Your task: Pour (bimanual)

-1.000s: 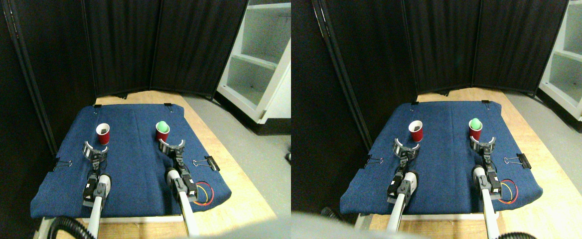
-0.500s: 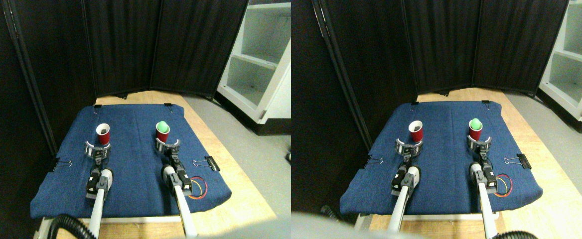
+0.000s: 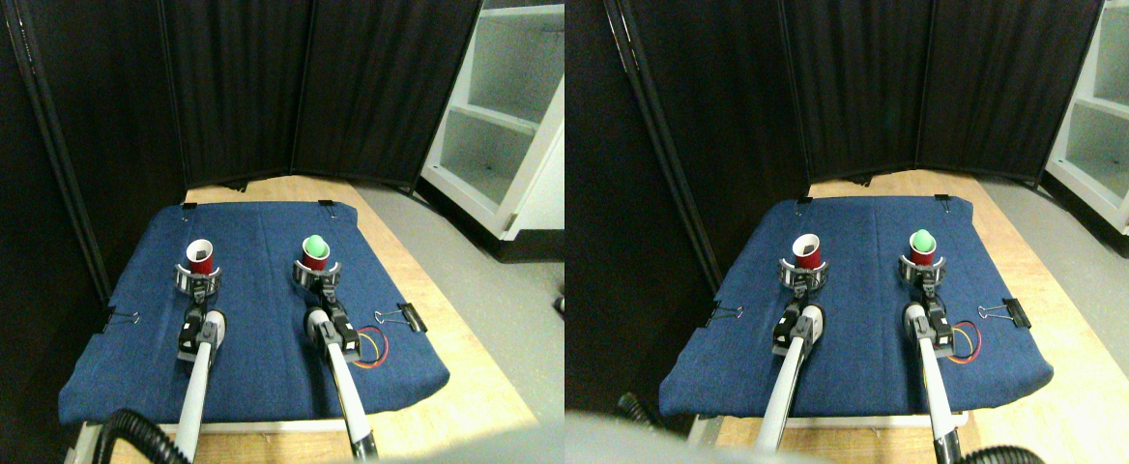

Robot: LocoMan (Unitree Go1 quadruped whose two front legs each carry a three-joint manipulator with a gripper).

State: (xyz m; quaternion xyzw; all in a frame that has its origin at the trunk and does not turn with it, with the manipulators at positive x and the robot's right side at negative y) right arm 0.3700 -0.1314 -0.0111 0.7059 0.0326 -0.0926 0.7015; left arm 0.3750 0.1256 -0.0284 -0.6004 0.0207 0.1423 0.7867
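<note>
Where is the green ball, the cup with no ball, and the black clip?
green ball (image 3: 313, 244), stereo pair view, on its rounded top.
left red cup (image 3: 199, 259), stereo pair view, on its rim.
black binder clip (image 3: 410, 316), stereo pair view, on its black body.

Two red cups (image 3: 200, 258) (image 3: 315, 256), one green ball (image 3: 313, 244), two binder clips (image 3: 402, 315) (image 3: 120, 317)

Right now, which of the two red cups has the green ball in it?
The red cup on the right, at the right gripper; a green ball sits in its mouth. The left red cup shows none.
</note>
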